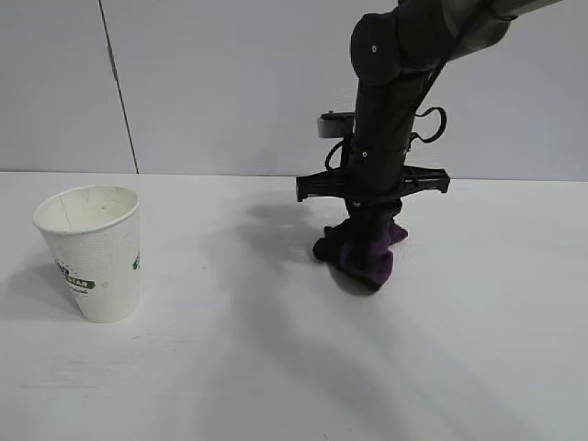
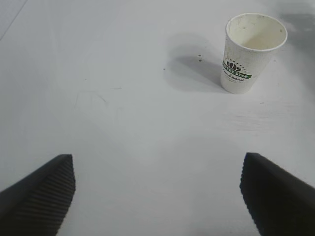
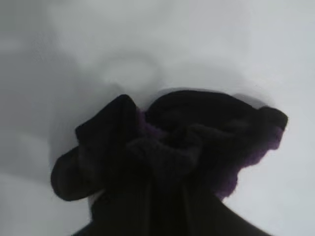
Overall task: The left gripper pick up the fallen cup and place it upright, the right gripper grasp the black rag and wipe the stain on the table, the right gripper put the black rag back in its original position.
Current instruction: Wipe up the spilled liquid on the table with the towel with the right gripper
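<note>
Textured paper cup, cloth rag

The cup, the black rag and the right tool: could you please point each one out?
cup [image 1: 96, 266], exterior view, on its side wall.
black rag [image 1: 366, 262], exterior view, on its purple fold.
right tool [image 1: 372, 223], exterior view, between its fingertips.

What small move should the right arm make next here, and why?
Probably a short move to put the rag back in its place. The right gripper points down, shut on the black rag, which is pressed to the surface. The cup already stands upright and the left gripper waits open, so putting the rag back looks like the live step; no stain shows.
</note>
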Available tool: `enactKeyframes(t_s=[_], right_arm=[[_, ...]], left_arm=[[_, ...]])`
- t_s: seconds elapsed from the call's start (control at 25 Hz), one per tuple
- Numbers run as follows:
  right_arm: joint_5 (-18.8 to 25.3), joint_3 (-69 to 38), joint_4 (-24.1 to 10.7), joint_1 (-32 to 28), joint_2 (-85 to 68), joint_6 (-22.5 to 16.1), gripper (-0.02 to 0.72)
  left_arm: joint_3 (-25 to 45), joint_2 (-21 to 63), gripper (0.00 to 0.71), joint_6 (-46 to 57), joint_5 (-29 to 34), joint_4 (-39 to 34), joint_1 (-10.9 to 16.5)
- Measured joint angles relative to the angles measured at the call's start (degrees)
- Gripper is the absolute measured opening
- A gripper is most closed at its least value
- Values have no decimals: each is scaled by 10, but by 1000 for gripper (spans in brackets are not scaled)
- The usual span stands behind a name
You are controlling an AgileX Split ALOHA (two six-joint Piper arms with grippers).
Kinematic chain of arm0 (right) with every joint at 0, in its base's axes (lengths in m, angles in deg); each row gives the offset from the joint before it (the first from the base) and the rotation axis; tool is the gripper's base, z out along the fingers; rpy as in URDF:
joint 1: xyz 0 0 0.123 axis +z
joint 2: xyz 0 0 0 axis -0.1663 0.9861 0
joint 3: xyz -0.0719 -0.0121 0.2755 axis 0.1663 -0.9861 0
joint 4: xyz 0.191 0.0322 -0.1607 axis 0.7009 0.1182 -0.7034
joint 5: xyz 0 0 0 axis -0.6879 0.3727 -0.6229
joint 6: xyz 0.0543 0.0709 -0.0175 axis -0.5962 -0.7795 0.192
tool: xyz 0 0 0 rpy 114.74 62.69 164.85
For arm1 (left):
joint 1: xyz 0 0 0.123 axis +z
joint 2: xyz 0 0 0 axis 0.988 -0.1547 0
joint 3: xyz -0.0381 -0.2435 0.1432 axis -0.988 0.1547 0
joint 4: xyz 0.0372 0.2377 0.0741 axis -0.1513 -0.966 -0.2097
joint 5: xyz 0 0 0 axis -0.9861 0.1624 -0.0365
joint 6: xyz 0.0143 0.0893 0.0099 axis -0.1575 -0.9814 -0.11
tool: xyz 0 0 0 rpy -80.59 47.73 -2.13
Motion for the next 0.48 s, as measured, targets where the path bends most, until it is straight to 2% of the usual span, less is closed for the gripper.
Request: enactKeyframes(t_s=[0.04,0.12,0.24,0.36,0.48], right_arm=[[25,0,26,0,-1,25,52],[58,0,55,0,-1,51,52],[103,0,61,0,-3,67,52],[110,0,54,0,-9,68,52],[94,0,55,0,-18,68,62]], left_arm=[[0,0,654,0,0,0,0],[0,0,654,0,0,0,0],[0,0,654,0,0,0,0],[0,0,654,0,0,0,0],[0,0,654,0,0,0,0]])
